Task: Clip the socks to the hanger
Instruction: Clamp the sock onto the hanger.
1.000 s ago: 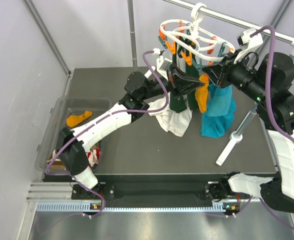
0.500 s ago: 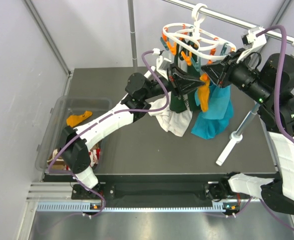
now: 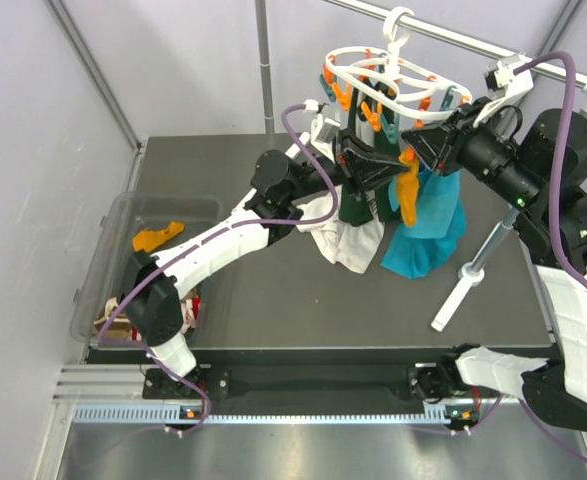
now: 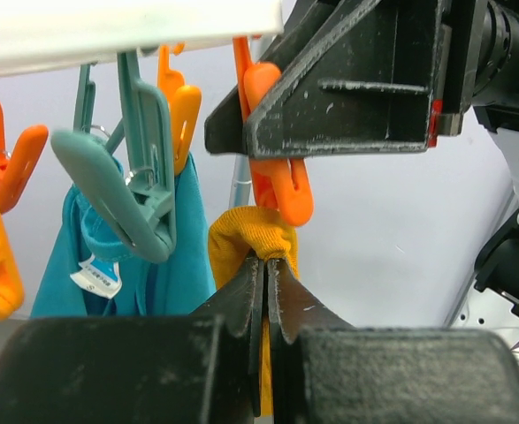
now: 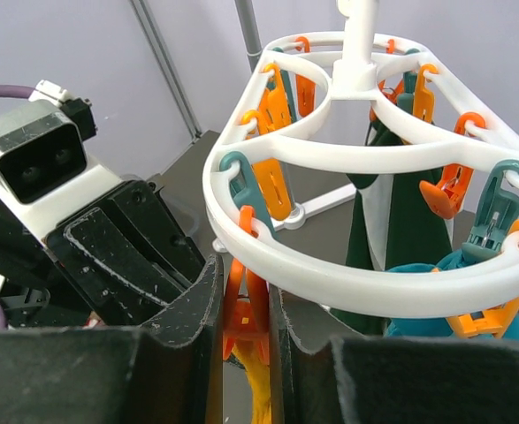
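Just beneath the hanger point(image 5: 365, 287), the left end effector point(image 4: 266, 269) is clenching the top of the mustard sock point(image 4: 232, 238), holding it up against an orange clip point(image 4: 281, 190) on the hanger's rim. The right end effector point(image 5: 246, 305) is squeezing that clip. If the squeeze is eased before the cuff is sitting inside, the sock risks dropping below the hanger.

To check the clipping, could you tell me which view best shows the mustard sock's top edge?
The left wrist view: the mustard sock bunches under the orange clip, pinched by the left gripper. The right wrist shows only a sliver below the right gripper; top external shows it hanging, small.
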Controlling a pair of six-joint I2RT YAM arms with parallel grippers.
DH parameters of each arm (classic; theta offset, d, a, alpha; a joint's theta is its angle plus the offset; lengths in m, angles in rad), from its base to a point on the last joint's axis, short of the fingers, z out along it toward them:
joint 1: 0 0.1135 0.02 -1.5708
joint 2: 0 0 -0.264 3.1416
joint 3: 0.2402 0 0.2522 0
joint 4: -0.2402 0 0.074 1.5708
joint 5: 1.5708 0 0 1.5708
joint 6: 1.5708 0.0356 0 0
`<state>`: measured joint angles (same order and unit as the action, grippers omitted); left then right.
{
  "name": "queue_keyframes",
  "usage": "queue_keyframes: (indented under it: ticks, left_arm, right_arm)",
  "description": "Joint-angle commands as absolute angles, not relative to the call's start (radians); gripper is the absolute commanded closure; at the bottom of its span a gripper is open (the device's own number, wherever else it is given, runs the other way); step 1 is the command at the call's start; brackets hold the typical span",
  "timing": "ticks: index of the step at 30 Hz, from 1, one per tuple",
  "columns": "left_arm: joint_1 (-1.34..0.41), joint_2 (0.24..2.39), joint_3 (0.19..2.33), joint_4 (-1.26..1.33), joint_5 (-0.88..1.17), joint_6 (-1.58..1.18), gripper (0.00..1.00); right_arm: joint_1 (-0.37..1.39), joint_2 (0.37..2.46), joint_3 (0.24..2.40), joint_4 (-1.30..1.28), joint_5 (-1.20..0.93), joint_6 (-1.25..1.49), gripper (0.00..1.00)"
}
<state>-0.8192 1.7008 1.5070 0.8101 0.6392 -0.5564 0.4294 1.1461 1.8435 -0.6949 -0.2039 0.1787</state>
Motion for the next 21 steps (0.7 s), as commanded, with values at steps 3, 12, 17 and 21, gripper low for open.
queue_keyframes:
  ticks: [3,12,17,21]
  left_arm:
    - [-0.824,1.651,1.462,0.919,0.657,-0.565,1.0]
    - [-0.894,1.62,1.454,0.799,0.553,-0.354,1.0]
    - [-0.989,1.579,1.48,0.569,0.373,-0.097,1.0]
    - [-1.054,1.546,1.448,0.535,0.184,0.101,1.0]
  right_arm:
    - [0.44,1.12,1.844,-0.683,-0.195,0.166,1.0]
    - [0.44,1.118,1.836,-0.67,-0.149,0.221,1.0]
    - [0.44,1.118,1.836,-0.68,-0.101,0.252,1.0]
    - [0.44,1.121,1.835,-0.683,-0.081,0.265,1.0]
